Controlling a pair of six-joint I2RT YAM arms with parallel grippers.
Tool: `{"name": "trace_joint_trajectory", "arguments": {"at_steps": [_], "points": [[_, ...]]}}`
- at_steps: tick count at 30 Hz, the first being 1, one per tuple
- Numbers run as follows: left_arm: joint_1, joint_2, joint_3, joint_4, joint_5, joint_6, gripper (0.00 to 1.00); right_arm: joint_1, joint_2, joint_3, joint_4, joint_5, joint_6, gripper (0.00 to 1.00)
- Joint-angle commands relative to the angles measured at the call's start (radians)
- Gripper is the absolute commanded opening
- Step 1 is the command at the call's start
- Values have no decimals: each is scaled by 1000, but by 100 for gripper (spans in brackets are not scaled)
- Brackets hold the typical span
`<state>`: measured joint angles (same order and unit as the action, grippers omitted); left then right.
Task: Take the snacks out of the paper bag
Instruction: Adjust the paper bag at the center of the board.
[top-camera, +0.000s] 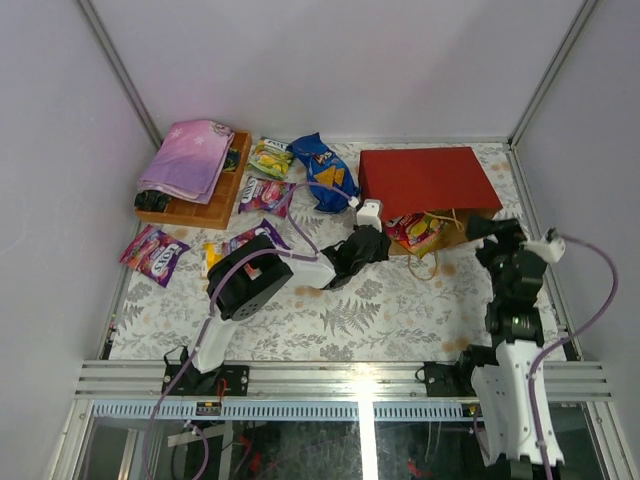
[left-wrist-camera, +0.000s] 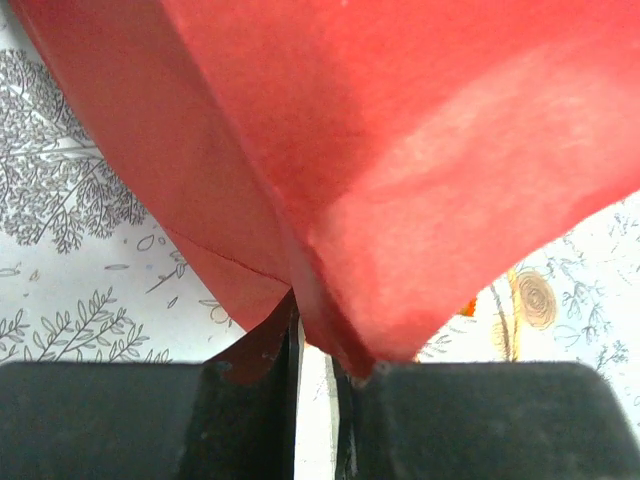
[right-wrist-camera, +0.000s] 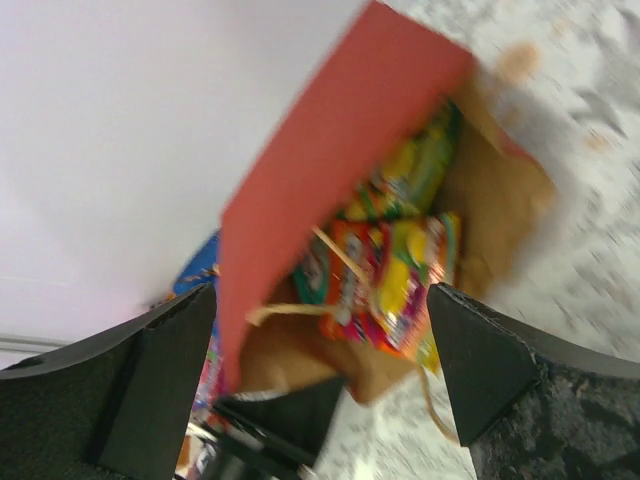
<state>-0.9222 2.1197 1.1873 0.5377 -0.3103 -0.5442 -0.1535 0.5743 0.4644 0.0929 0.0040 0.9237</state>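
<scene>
Top external: left tool (left-wrist-camera: 316, 392) clamps large red paper bag (top-camera: 425, 180) edge; released right tool (right-wrist-camera: 320, 292), at its 4 o'clock, should next reach glossy candy packets (top-camera: 415, 228) inside.

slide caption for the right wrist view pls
Right gripper, jaws open, facing the red paper bag with candy packets in its mouth.

A: Home or lab?
B: Lab — a robot test booth. Bare white walls (top-camera: 330, 60), metal corner posts (top-camera: 118, 68), robot arms (top-camera: 250, 285) bolted to an aluminium rail (top-camera: 340, 378) along the table's (top-camera: 380, 310) near edge.
</scene>
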Motion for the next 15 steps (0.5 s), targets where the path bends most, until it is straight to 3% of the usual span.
{"name": "trace_joint_trajectory", "arguments": {"at_steps": [1,6,9,12,15], "points": [[6,-34,45,34,19,5,11,35,-262,-102,-279,181,57,93],[19,-49,15,54,39,-19,22,63,-301,-169,-405,66,100,90],[35,-80,-27,75,43,-34,45,66,-302,-248,-369,1,97,87],[51,-110,-62,89,50,-52,64,78,-161,-236,-320,-50,32,87],[64,-121,-68,75,65,-73,77,120,7,-212,-243,-104,-20,83]]}}
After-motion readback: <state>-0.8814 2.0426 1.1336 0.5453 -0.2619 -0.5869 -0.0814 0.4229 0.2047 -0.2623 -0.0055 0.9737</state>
